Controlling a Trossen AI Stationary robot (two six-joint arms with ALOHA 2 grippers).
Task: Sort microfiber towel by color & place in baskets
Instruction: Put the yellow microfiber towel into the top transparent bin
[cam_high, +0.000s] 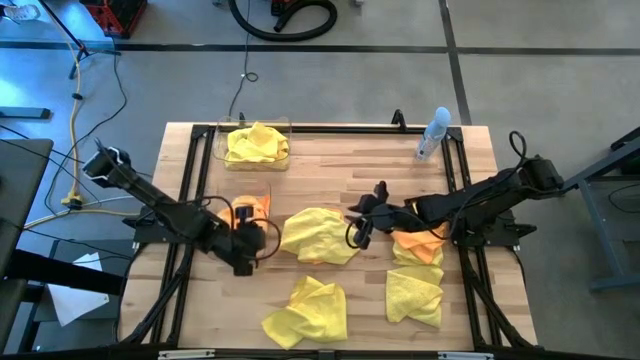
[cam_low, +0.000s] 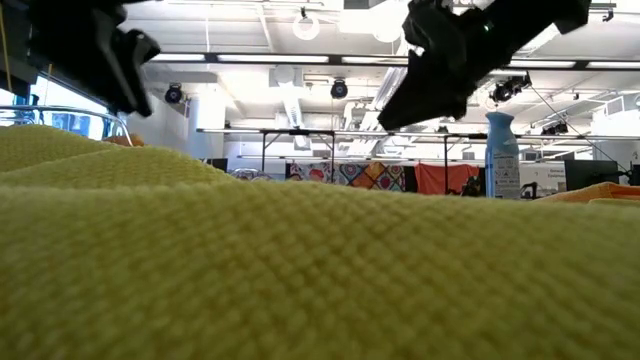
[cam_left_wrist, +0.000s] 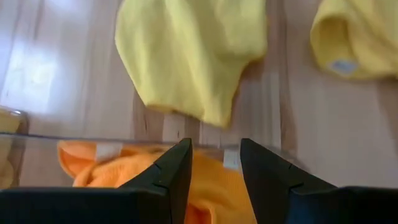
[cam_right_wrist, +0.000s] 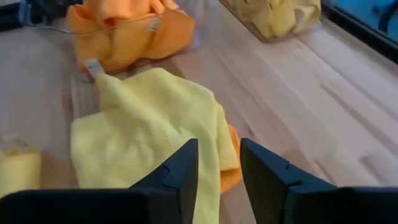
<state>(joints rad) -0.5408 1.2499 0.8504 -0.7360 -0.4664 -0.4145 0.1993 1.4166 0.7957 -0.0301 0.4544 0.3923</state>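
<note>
Yellow towel cloth (cam_low: 320, 270) fills the low view's foreground, lying right against that camera. At the middle of the table (cam_high: 330, 160) a crumpled yellow towel (cam_high: 318, 236) lies flat, with an orange edge showing from under it in the right wrist view (cam_right_wrist: 231, 158). Just beside it the left tool (cam_high: 245, 240) hangs over a clear basket (cam_high: 250, 212) holding orange towels (cam_left_wrist: 124, 171); its fingers (cam_left_wrist: 174, 180) stand slightly apart with nothing between them. The right tool (cam_high: 362, 228) hovers at the towel's other edge, fingers (cam_right_wrist: 180, 177) likewise a little apart and empty. Behind it an orange towel (cam_high: 420, 245) lies on the table under the right arm. Two more yellow towels (cam_high: 308, 310) (cam_high: 415, 295) sit nearer the front edge. At the far edge a second clear basket (cam_high: 255, 145) holds yellow towels, and a slim spray bottle (cam_high: 433, 133) stands well apart toward the far right.
</note>
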